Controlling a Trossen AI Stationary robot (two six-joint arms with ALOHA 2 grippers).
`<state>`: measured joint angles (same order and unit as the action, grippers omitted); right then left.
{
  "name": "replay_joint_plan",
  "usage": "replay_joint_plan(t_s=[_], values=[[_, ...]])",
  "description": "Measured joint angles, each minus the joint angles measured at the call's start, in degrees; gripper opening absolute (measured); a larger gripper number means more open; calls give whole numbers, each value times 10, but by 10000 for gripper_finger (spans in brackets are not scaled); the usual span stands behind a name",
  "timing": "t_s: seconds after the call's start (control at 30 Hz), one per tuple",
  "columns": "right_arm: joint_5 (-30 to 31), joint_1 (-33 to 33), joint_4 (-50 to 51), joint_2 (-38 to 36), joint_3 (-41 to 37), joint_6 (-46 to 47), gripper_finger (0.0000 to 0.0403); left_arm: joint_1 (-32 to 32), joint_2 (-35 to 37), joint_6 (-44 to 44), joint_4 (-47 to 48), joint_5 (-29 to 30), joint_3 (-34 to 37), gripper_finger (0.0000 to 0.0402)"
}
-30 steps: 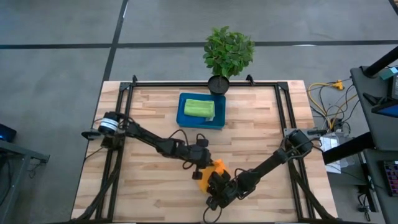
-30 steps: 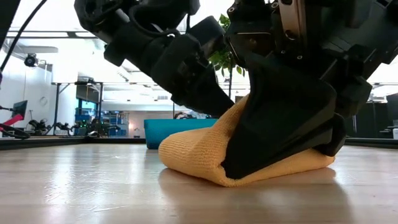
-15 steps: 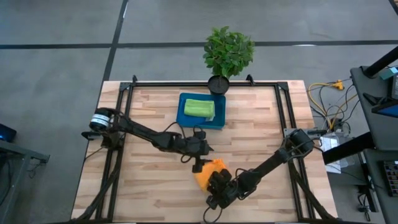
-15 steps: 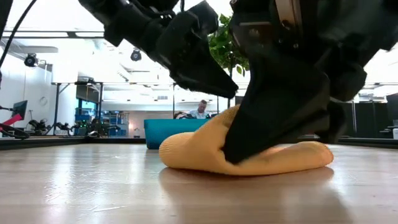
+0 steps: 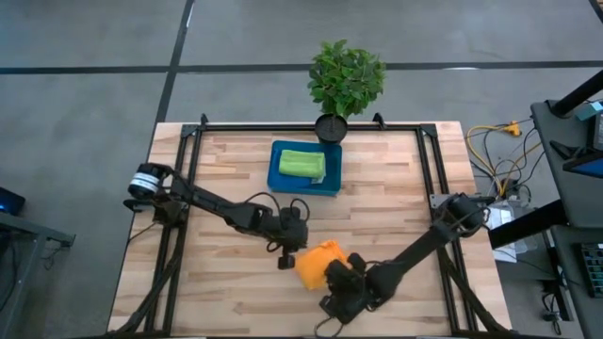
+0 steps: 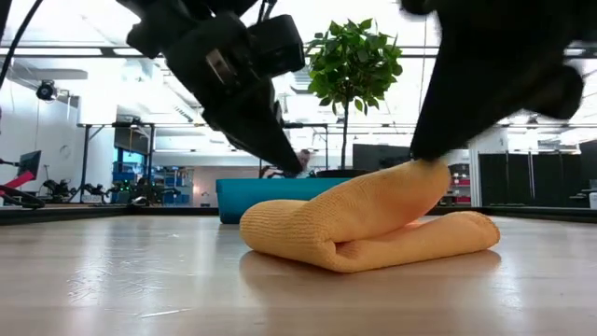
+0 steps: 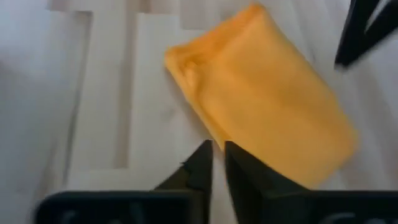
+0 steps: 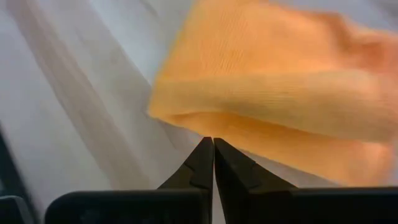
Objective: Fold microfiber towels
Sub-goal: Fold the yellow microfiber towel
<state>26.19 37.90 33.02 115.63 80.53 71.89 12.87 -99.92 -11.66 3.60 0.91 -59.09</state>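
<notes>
A folded orange microfiber towel (image 5: 316, 256) lies on the wooden table near its front edge, the rounded fold (image 6: 280, 233) resting on the table. My left gripper (image 6: 291, 166) hangs shut just above the towel's left end, clear of it, with nothing between its fingers (image 7: 217, 152). My right gripper (image 8: 213, 142) is shut and stands over the towel's raised upper layer. A lime green towel (image 5: 301, 165) lies folded in the blue tray (image 5: 279, 181). My right gripper's shut fingertips come from above, slanting from the table's right side, right at the peak of the orange towel's upper layer (image 6: 420, 175). I cannot tell whether they touch it. The towel lies folded on the table.
The blue tray stands at the table's far middle, with a potted plant (image 5: 346, 80) behind it. A black frame (image 5: 188, 188) runs along the table's sides. Bare wood lies to the left and right of the orange towel.
Both grippers have come up off the orange towel. My left gripper has let go, risen and drawn back toward the table's left. My right gripper, which pressed the towel down, has lifted and tipped. The towel stays on the table, and its upper layer has sprung up.
</notes>
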Motion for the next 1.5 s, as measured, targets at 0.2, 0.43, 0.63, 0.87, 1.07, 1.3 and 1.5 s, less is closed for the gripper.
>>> replay_joint_plan(t_s=[0.2,0.43,0.63,0.87,1.07,1.3,1.5], values=[[170,52,50,-31,0,171,8,24,4,-1,-1,-13,1,8],[188,27,-26,-31,-59,248,8,34,-2,-11,-18,-13,1,1],[153,-24,-71,-30,-72,217,8,34,-17,-31,-27,-20,2,0],[26,-48,-27,-34,-70,219,8,34,-28,-40,-22,-26,4,0],[57,-42,11,-80,-66,225,8,38,-28,-61,-22,-31,4,0],[-49,-40,32,-48,-67,244,8,41,-32,-60,-32,-34,4,0],[13,-33,68,-66,-49,268,8,41,-32,-60,-31,-37,3,0]])
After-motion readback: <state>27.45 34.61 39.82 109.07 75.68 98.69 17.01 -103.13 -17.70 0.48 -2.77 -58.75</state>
